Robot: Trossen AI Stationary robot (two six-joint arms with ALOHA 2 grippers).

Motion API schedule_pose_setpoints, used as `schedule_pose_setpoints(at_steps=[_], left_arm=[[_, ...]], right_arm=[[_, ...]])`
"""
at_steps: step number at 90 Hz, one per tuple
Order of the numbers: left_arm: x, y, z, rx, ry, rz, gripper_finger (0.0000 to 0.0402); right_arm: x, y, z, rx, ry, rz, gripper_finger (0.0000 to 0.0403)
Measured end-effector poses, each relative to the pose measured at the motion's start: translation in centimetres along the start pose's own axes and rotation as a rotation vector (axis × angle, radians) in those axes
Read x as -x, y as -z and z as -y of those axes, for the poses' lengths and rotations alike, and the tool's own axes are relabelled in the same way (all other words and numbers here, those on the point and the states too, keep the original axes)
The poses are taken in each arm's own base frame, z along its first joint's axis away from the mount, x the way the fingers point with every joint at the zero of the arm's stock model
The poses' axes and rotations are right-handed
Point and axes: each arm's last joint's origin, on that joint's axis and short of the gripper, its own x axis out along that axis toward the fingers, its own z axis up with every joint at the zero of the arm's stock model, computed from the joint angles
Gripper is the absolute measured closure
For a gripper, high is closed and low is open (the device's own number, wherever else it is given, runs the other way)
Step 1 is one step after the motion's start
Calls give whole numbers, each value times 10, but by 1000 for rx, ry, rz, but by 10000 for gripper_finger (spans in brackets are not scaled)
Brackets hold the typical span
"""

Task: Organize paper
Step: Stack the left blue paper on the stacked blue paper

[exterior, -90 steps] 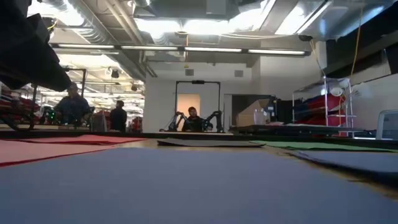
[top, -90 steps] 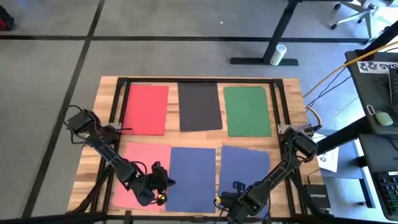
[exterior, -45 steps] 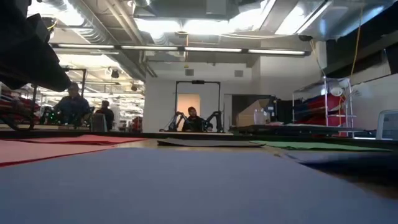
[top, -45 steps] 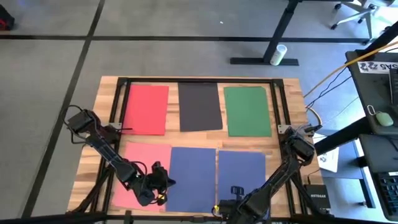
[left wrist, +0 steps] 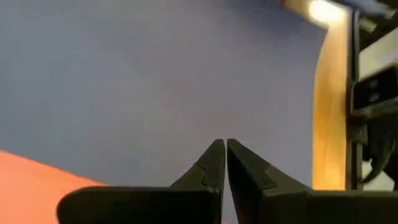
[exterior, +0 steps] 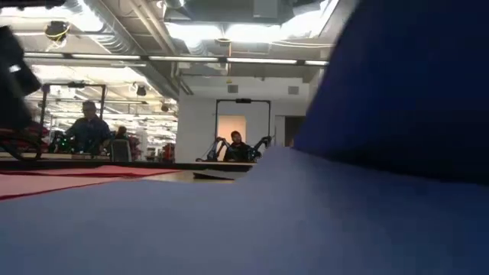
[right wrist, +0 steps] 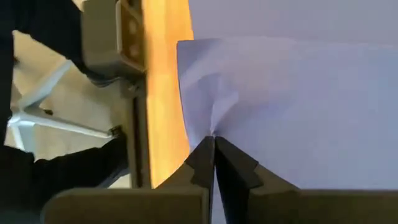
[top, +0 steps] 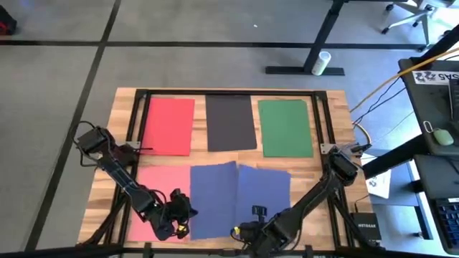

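Along the table's far side lie a red sheet [top: 170, 125], a black sheet [top: 231, 122] and a green sheet [top: 285, 127], all flat. In the near row a pink sheet [top: 156, 192] lies flat beside a blue sheet [top: 211, 202]. A second blue sheet [top: 264, 192] overlaps that one's right part. My left gripper [top: 180, 215] is shut at the left blue sheet's near left edge [left wrist: 225, 144]. My right gripper [top: 247, 231] is shut on the second blue sheet, whose raised part [exterior: 412, 84] fills the right of the low view. My left gripper's shut fingertips [left wrist: 214, 155] meet the left blue sheet [left wrist: 186, 81] close to its edge by the pink sheet [left wrist: 31, 180]. Whether they pinch the edge or only press on it I cannot tell. My right gripper pinches the second blue sheet at its near edge [right wrist: 212, 127], close to a corner [right wrist: 181, 45], between its two fingers. The paper creases up from the fingertips. The sheet's near part is lifted; its far part lies on the table and the other blue sheet.
A black frame rail [top: 136, 107] runs round the wooden table top. A desk with a mouse [top: 439, 135] stands off the right edge. Bare wood [top: 315, 193] shows at the near right. In the low view people [exterior: 88, 131] are in the room behind.
My right gripper has gone toward the table's left edge with the second blue sheet. The sheet has slid left, turned a little, and now overlaps the left blue sheet; its near part has risen in front of the low camera. My left gripper has shifted slightly left.
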Motion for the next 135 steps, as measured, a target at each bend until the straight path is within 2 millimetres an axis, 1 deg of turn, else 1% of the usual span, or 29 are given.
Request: schedule_pose_setpoints(at_steps=[13,20,29,40,48,70,78,89,99,109,116,121,128,135], left_arm=[[2,3,0,10,-7,-13,402],[3,4,-1,12,-8,-16,402],[3,4,0,12,-8,-16,402],[2,4,-1,13,-8,-14,402],[2,4,-1,13,-9,-13,402],[4,5,0,15,-18,15,402],[4,5,0,14,-17,14,402],[5,6,1,12,-13,13,402],[6,8,2,19,-7,11,402],[8,10,2,17,-4,14,402],[8,10,2,19,-3,14,402],[8,10,2,21,-4,15,402],[8,10,2,23,-4,14,402],[9,10,3,24,-1,12,402]], right_arm=[[2,7,-7,5,-26,-21,402],[8,9,-14,5,-38,-18,402],[18,8,-22,10,-47,26,402],[25,1,-23,25,-32,81,402],[24,-5,-18,50,-18,98,402],[18,-29,6,106,13,110,402],[17,-39,13,124,-4,125,402],[16,-52,17,157,-58,170,402],[16,-58,20,170,-84,184,402],[8,-60,21,174,-106,168,402],[-6,-60,18,183,-140,146,402],[-17,-58,19,191,-142,108,402],[-27,-54,21,189,-126,61,402],[-28,-47,18,170,-100,32,402]])
